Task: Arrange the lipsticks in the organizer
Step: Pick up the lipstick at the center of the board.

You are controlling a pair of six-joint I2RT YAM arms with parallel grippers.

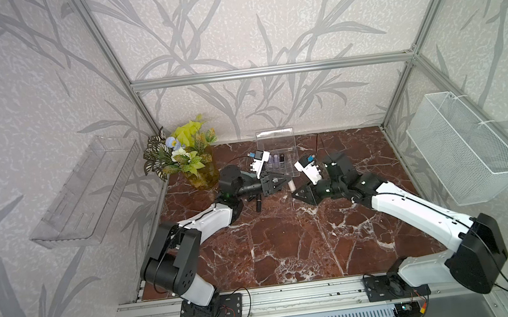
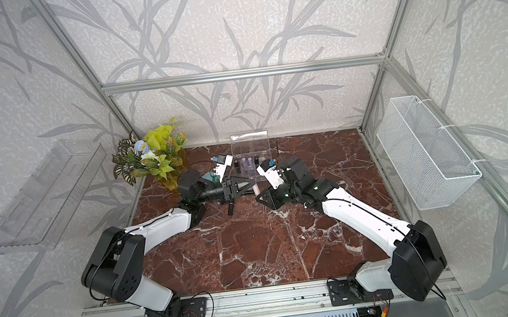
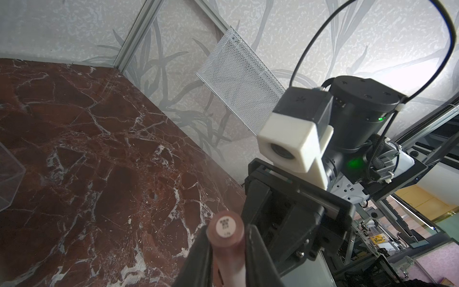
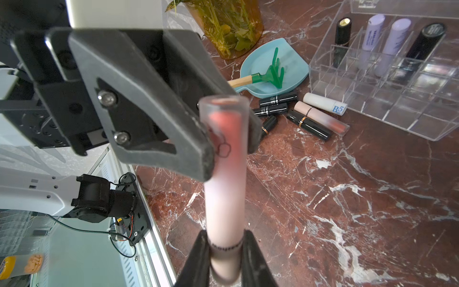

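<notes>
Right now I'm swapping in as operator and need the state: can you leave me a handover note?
Left gripper and right gripper: both shut on one pink tube, held in the air between them.
Organizer, open: four tubes stand in its back row; the other cells in view are empty.
Left to do: the held tube, plus at least six loose tubes lying beside the organizer.

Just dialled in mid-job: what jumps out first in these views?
One frosted pink lip-gloss tube is clamped near both ends, by the left gripper and the right gripper, above the red marble tabletop. Further back, the clear acrylic organizer holds four upright tubes in one row, with loose lipsticks lying beside it.
</notes>
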